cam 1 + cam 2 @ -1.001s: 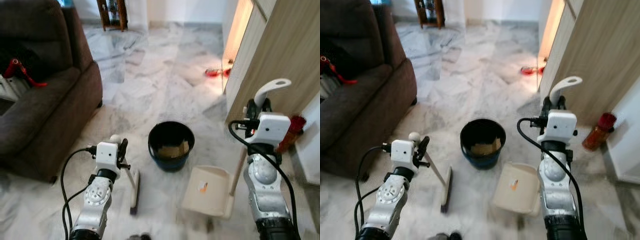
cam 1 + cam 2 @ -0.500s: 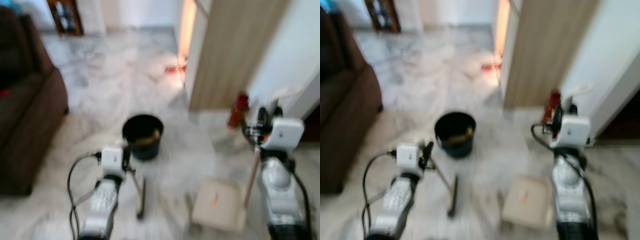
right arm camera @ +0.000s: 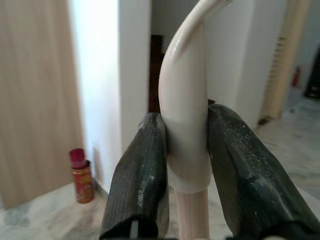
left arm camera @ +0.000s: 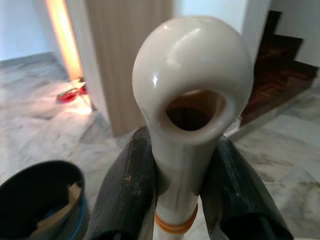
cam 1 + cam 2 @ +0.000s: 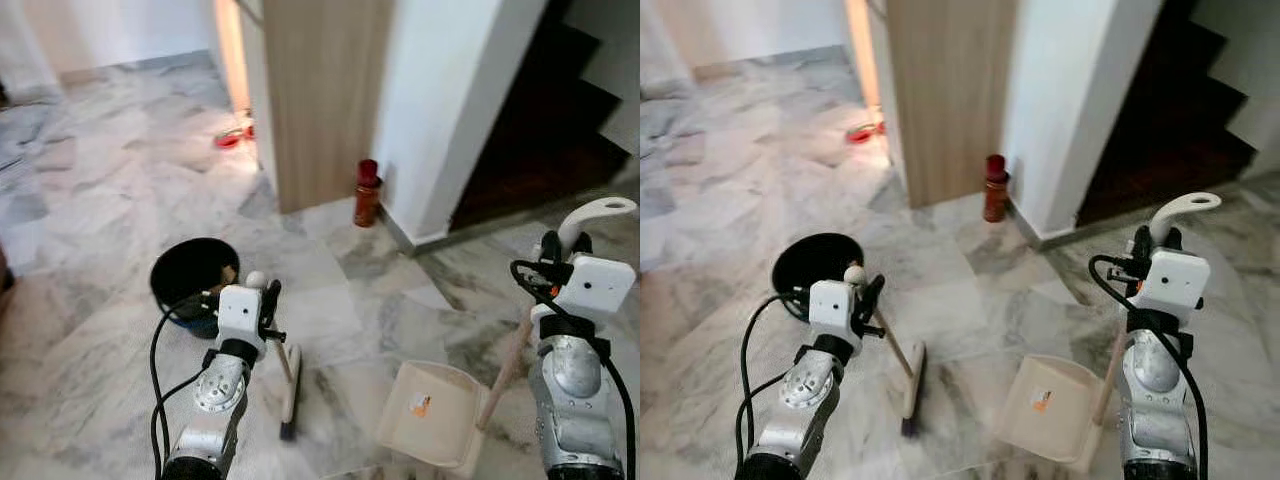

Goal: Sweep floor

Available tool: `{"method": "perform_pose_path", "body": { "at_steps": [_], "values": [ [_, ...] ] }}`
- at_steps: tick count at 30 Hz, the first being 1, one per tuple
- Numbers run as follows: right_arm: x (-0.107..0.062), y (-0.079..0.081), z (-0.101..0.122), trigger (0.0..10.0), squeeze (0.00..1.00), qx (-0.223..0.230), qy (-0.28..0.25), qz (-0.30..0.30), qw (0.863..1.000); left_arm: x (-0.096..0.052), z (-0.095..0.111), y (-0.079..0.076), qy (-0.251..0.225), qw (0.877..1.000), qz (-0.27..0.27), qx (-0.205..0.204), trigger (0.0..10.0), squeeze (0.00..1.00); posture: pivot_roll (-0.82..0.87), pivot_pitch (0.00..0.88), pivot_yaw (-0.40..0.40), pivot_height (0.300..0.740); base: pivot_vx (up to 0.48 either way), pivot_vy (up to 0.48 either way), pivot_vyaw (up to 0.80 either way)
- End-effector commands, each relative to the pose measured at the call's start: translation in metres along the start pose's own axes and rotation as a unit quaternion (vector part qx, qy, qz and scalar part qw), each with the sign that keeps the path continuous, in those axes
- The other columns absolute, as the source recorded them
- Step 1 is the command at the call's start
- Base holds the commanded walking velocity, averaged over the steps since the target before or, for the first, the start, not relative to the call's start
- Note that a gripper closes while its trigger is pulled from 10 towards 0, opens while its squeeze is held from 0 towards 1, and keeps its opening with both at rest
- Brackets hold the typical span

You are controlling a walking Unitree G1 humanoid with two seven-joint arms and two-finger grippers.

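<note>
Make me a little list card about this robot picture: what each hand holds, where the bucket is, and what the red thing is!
left gripper: shut on the broom handle
broom: head down on the marble floor, in front of the robot
right gripper: shut on the dustpan handle
dustpan: pan resting on the floor, to the right of the broom
bucket: black, on the floor to the robot's left, something brownish inside
red thing: a red bottle standing by the wall corner
</note>
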State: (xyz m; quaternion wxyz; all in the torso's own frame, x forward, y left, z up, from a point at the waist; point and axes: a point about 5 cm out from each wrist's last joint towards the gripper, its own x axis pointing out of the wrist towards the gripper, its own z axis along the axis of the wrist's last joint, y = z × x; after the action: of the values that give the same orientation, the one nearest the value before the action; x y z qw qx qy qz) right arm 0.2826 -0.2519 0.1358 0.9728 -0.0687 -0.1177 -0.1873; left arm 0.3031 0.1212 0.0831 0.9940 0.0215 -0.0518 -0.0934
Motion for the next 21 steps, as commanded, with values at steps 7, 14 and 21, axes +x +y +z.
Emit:
{"method": "perform_pose_path", "body": {
  "at_steps": [7, 14, 21],
  "values": [
    [-0.001, 0.001, 0.001, 10.0, 0.00, 0.008, -0.009, -0.023, 1.000, 0.009, 0.008, 0.005, -0.013, 1.000, -0.005, 0.016, 10.0, 0.00, -0.14, 0.053, 0.077, 0.740, 0.000, 0.000, -0.80],
    [-0.011, 0.015, -0.010, 10.0, 0.00, 0.014, 0.009, -0.016, 1.000, 0.020, 0.017, 0.008, -0.027, 0.999, -0.015, 0.030, 10.0, 0.00, -0.13, 0.017, 0.112, 0.740, 0.000, -0.169, -0.80],
    [-0.012, 0.020, -0.014, 10.0, 0.00, 0.017, 0.015, -0.019, 1.000, 0.024, 0.020, 0.012, -0.033, 0.999, -0.017, 0.034, 10.0, 0.00, -0.11, 0.001, 0.118, 0.740, 0.000, -0.207, -0.80]
  ]
}}
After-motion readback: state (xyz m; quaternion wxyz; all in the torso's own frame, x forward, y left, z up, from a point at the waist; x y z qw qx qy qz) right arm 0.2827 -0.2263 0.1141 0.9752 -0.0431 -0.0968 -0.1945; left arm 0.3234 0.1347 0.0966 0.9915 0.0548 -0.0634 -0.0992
